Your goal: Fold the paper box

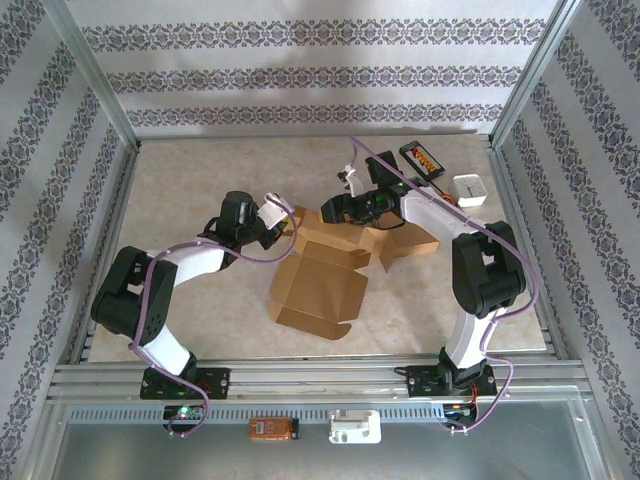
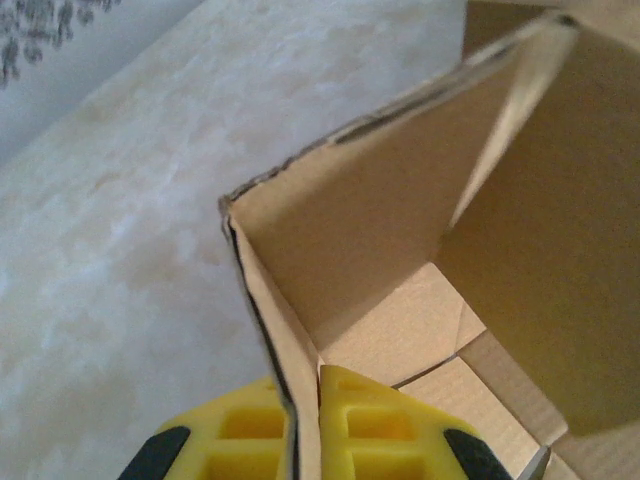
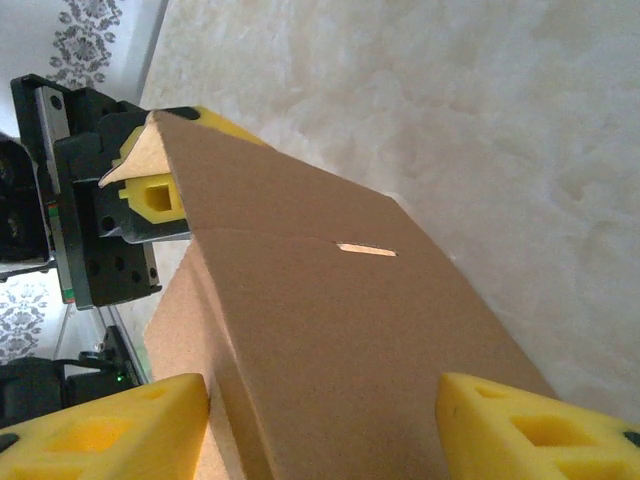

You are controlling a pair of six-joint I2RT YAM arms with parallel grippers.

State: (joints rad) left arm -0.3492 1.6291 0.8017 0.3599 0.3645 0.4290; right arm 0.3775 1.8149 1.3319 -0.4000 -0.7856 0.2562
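**Top external view: two grippers meet at the far edge of a half-folded box**

Top external view has the brown corrugated cardboard box [image 1: 318, 285] lying partly folded and open-topped on the pale marbled tabletop [image 1: 200, 190], its far edge reaching up between the two grippers. The left gripper [image 1: 283, 222] sits at that edge's left corner. The right gripper [image 1: 332, 210] faces it from just to its right.

In the left wrist view, the yellow ribbed fingers [image 2: 375, 435] are pressed onto a thin upright wall of the box, pinching it edge-on (the box's inner floor lies just ahead of them). In the right wrist view, the right fingers [image 3: 110, 430] are spread wide and a sloping cardboard panel runs through the gap between them. Whether either pad touches it I cannot tell.

Well apart from the right gripper, to its far right, rest a small white box [image 1: 468, 190] and a flat black item with orange marks [image 1: 422, 160].
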